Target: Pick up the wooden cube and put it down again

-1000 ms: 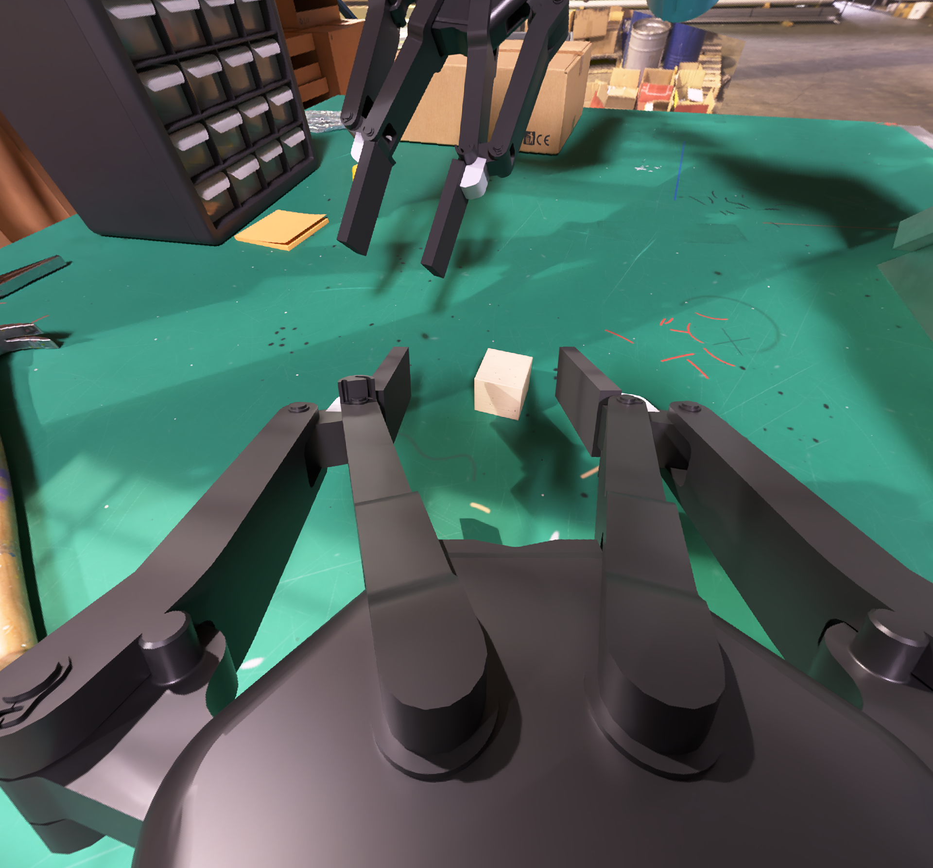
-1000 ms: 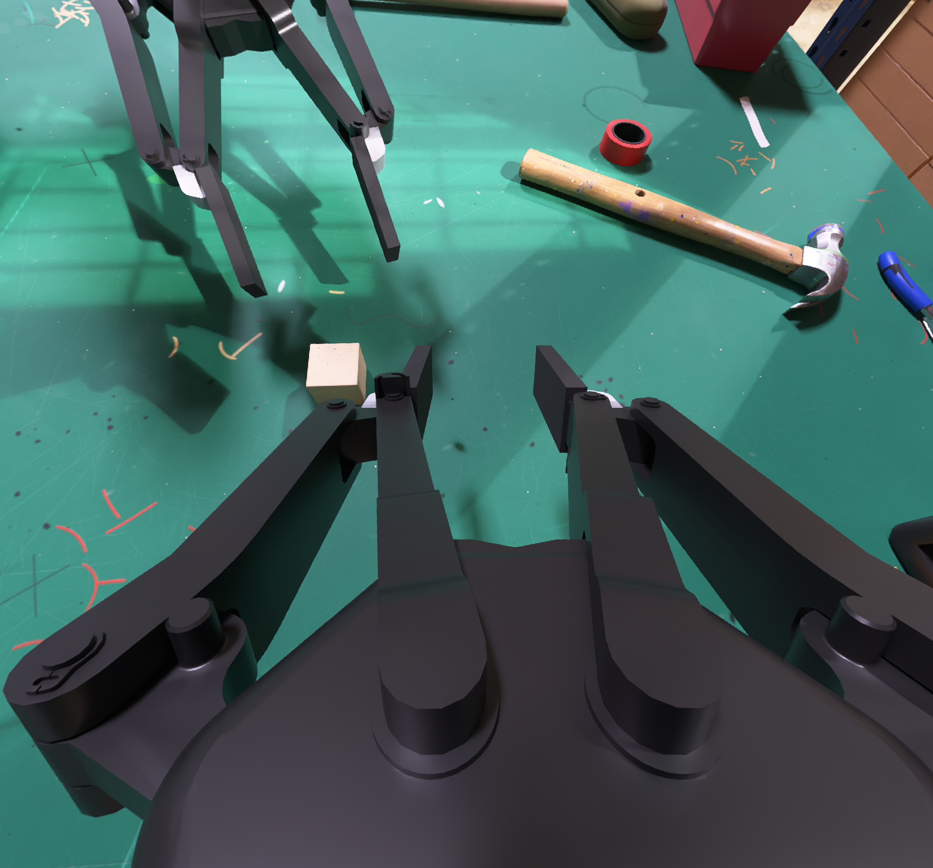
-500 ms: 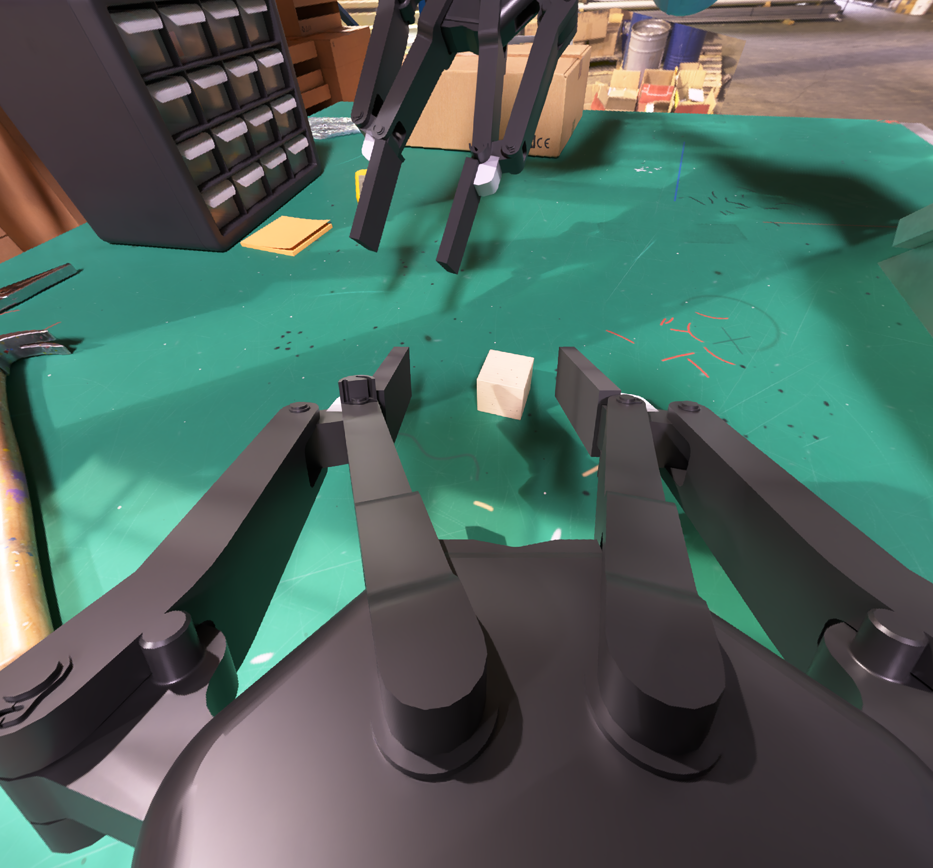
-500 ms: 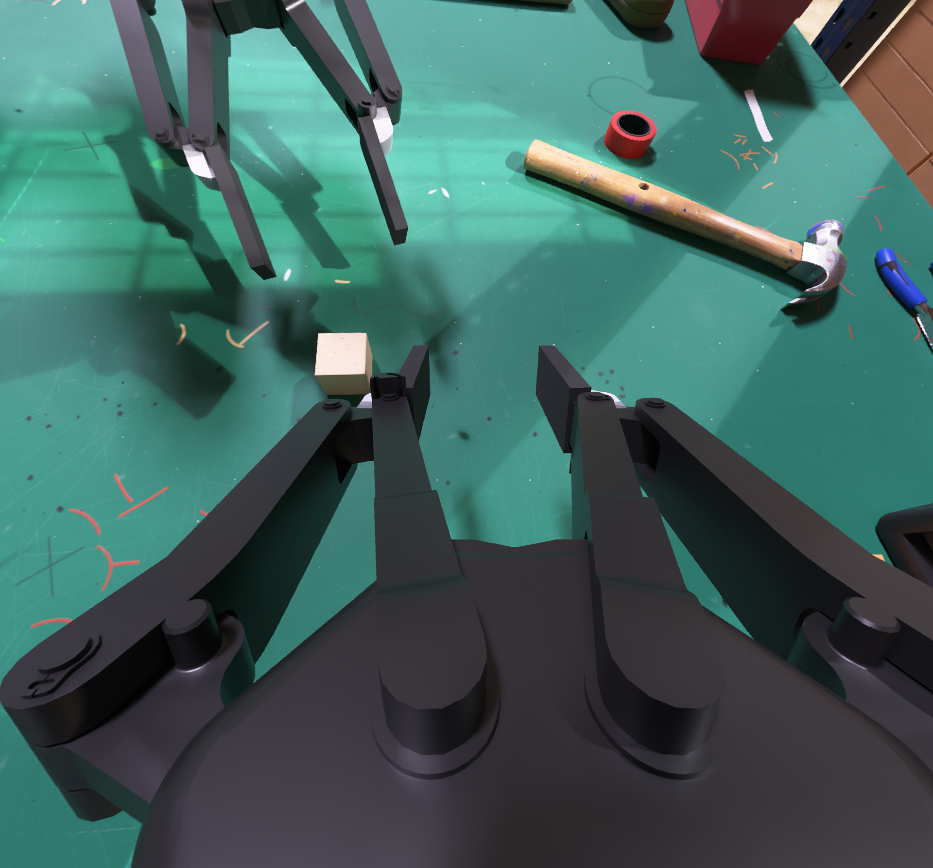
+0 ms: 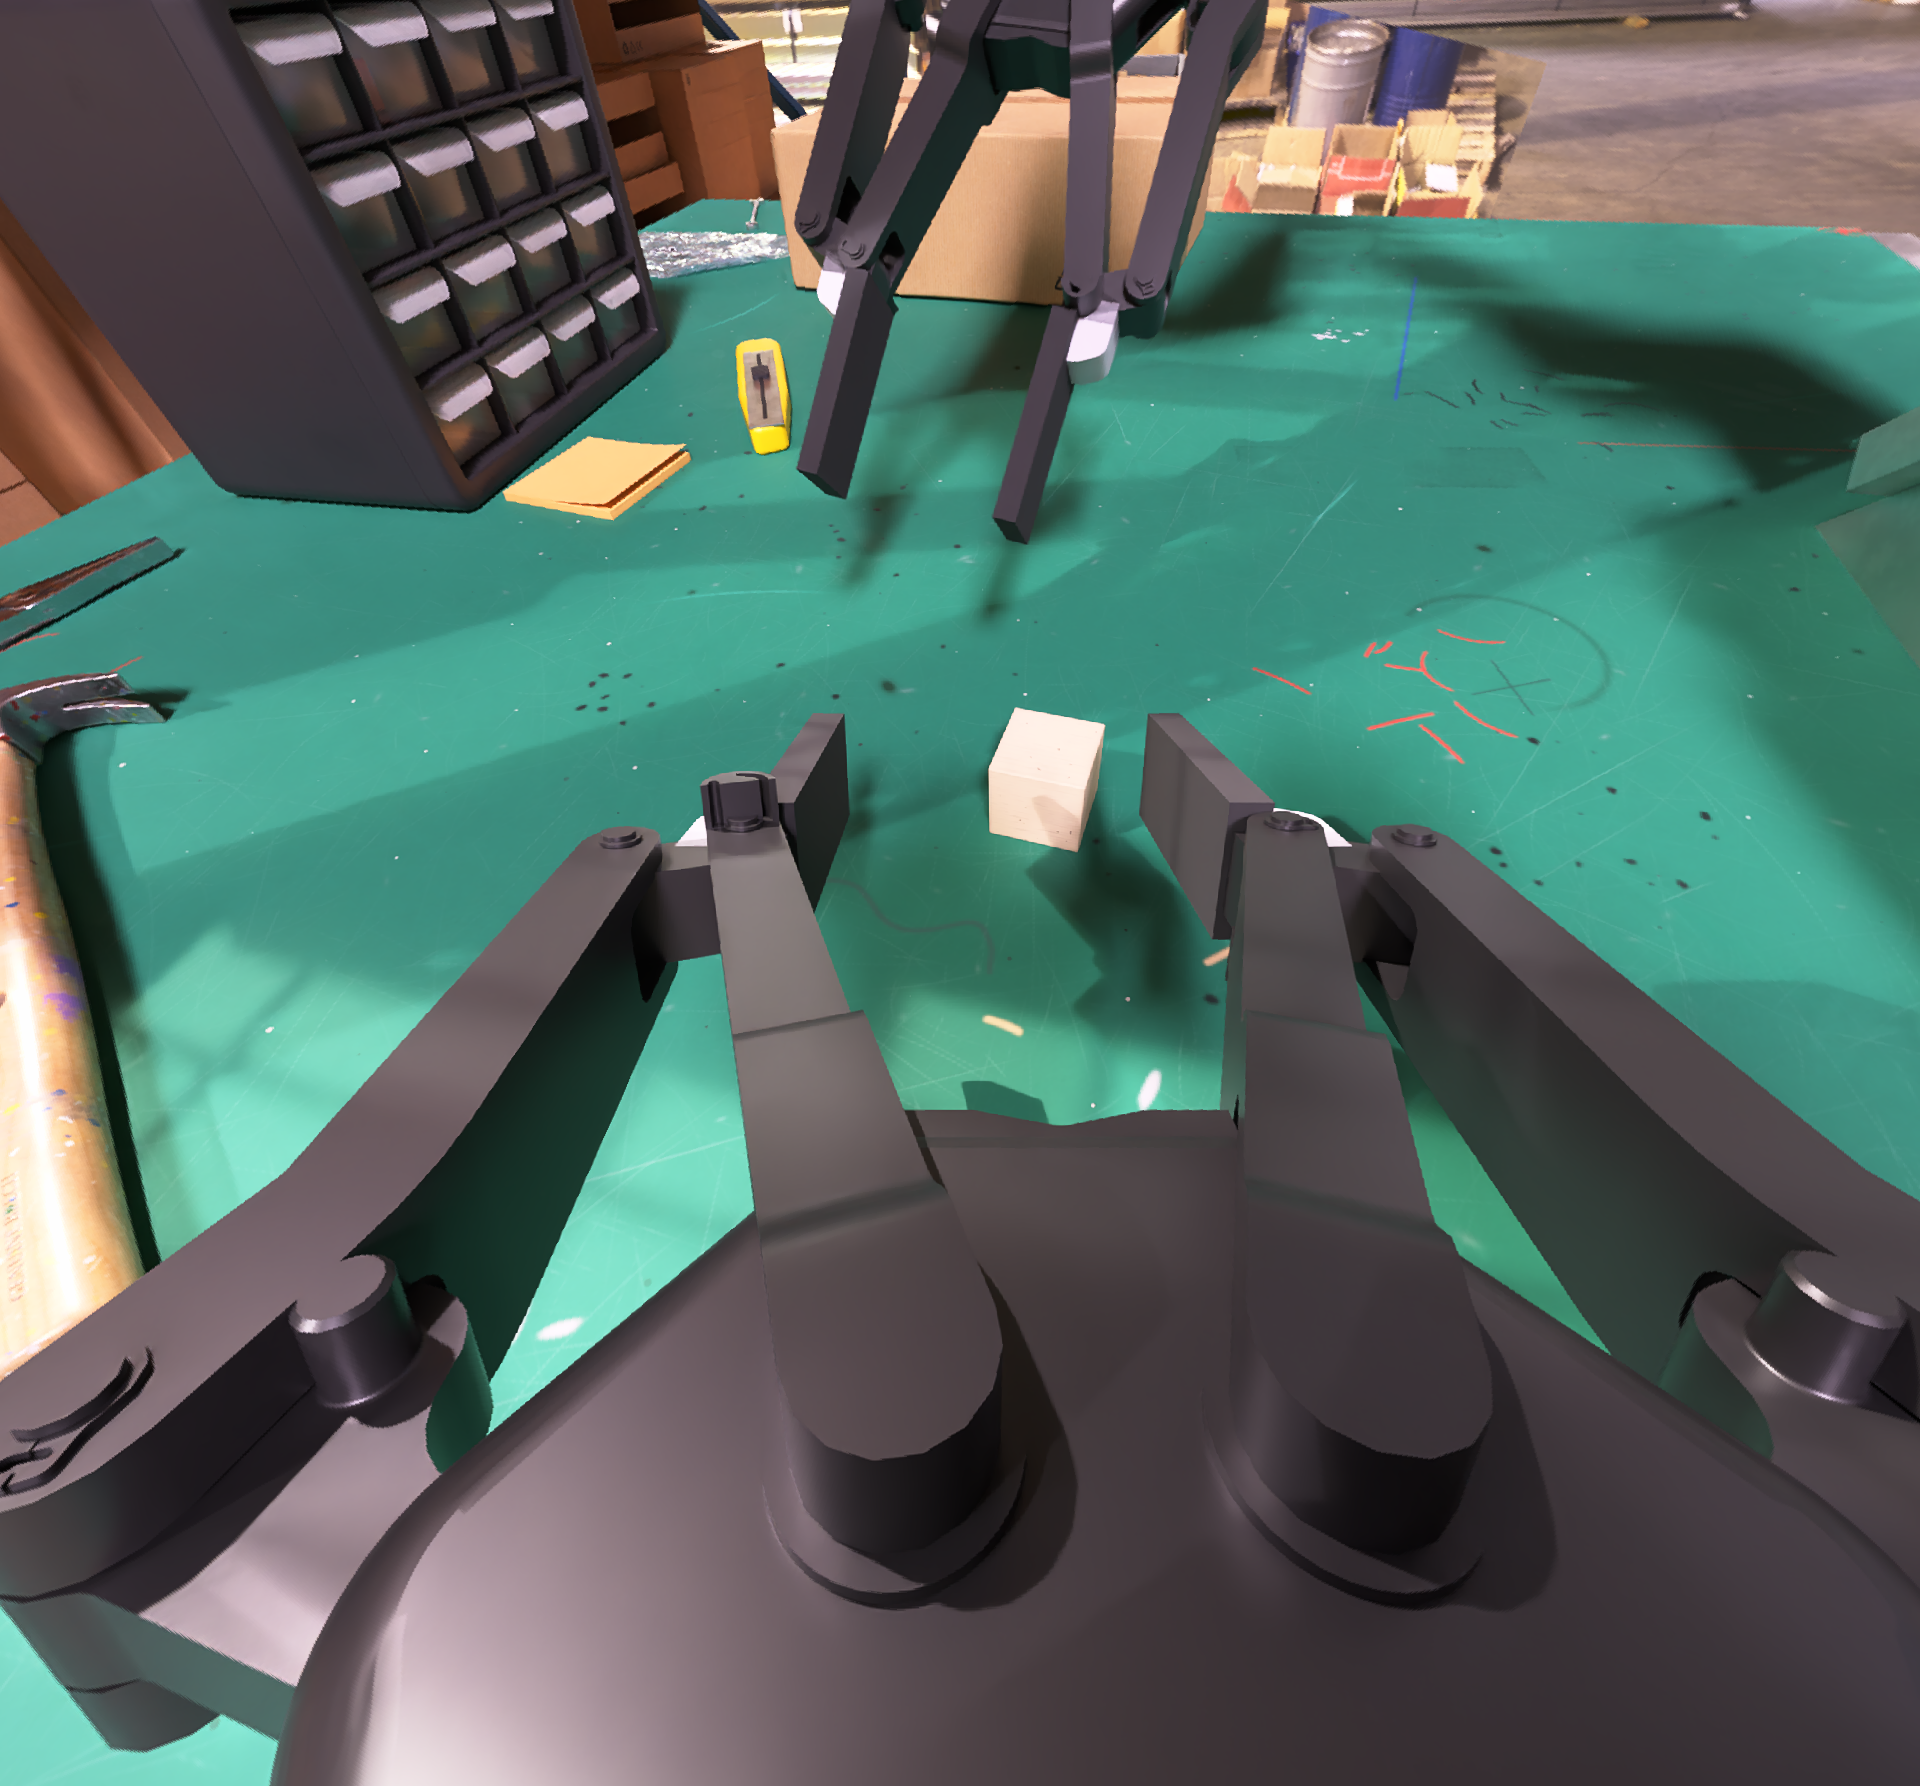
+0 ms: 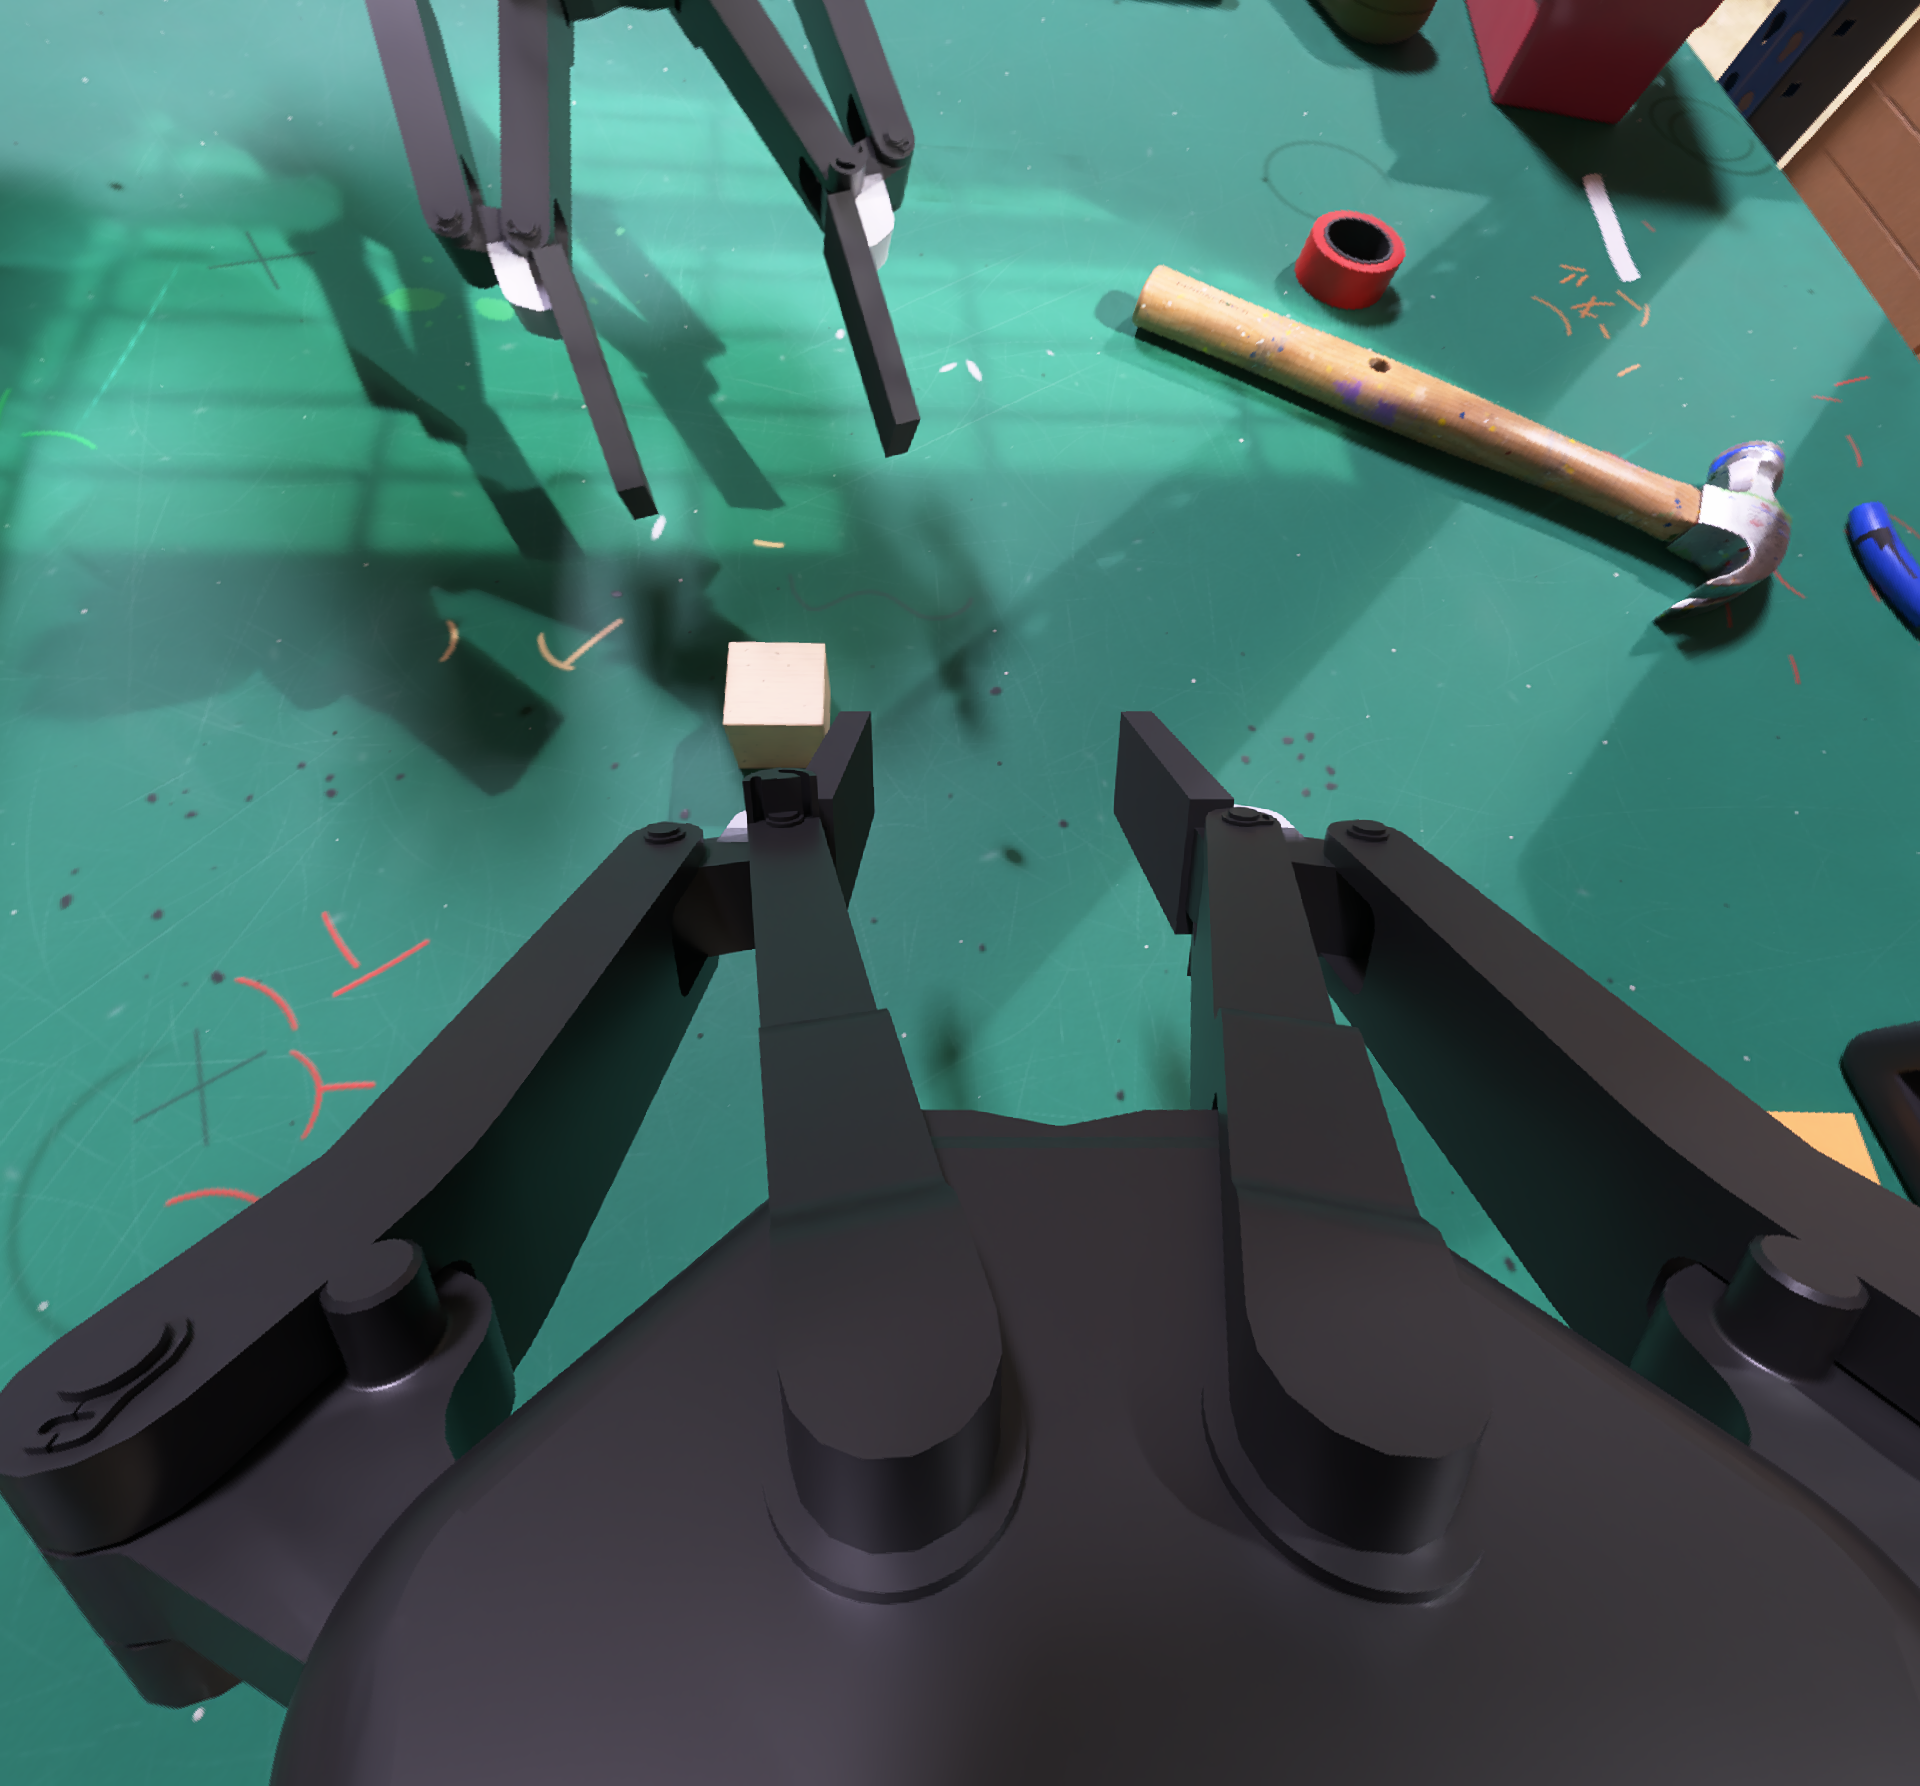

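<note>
One wooden cube, one hammer.

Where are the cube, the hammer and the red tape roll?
cube [image 5: 1042, 780], left wrist view, on its front face.
hammer [image 6: 1455, 417], right wrist view, on the middle of its wooden handle.
red tape roll [image 6: 1348, 261], right wrist view, on its outer red wall.

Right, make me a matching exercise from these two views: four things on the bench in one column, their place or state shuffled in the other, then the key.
Things
1. wooden cube
2. left gripper
3. red tape roll
4. yellow utility knife

Place or state
A. beside the hammer handle's end
B. resting on the green mat
C. open, fingers either side of the cube
D. in front of the drawer cabinet

Pairs: 1-B, 2-C, 3-A, 4-D
</note>
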Robot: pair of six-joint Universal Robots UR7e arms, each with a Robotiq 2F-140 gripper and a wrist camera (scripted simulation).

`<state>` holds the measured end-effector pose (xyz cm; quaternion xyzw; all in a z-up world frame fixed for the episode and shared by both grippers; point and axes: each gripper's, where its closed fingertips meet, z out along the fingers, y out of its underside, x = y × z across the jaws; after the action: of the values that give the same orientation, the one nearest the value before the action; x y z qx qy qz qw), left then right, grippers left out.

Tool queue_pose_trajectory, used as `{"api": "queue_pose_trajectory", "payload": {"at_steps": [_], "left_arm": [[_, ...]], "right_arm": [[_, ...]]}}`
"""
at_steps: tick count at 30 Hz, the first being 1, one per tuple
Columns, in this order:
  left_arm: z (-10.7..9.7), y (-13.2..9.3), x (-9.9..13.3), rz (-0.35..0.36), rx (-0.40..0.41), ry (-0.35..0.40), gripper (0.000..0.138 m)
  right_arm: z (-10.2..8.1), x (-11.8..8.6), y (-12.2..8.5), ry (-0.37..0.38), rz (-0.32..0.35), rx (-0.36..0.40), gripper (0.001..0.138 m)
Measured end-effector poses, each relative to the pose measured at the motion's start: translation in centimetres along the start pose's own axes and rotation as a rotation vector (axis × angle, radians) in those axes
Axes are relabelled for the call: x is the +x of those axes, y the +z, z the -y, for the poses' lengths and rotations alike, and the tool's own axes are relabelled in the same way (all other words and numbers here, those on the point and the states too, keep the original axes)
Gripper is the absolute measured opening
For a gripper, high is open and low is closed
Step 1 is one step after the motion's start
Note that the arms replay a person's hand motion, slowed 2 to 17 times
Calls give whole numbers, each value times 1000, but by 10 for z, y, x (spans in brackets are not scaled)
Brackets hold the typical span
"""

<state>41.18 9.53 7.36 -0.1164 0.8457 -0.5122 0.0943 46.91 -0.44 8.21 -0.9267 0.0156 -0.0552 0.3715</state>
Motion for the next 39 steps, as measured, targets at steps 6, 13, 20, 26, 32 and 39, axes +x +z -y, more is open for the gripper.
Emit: {"api": "queue_pose_trajectory", "payload": {"at_steps": [6, 13, 20, 26, 32, 39], "left_arm": [[-1, -1, 0, 1, -7, 3, 75], [-3, -2, -2, 8, -17, 7, 75], [-5, -5, -4, 9, -26, 8, 75], [-8, -9, -7, 18, -43, 13, 74], [-11, -15, -13, 35, -53, 11, 73], [-14, -21, -19, 46, -47, -9, 72]], "right_arm": [[-6, -14, -3, -17, 17, -38, 64], [-7, -32, -6, -41, 49, -92, 63], [4, -49, -5, -73, 83, -143, 61], [16, -62, 2, -102, 121, -203, 59], [24, -71, 14, -118, 148, -277, 58], [27, -72, 28, -111, 160, -350, 57]]}}
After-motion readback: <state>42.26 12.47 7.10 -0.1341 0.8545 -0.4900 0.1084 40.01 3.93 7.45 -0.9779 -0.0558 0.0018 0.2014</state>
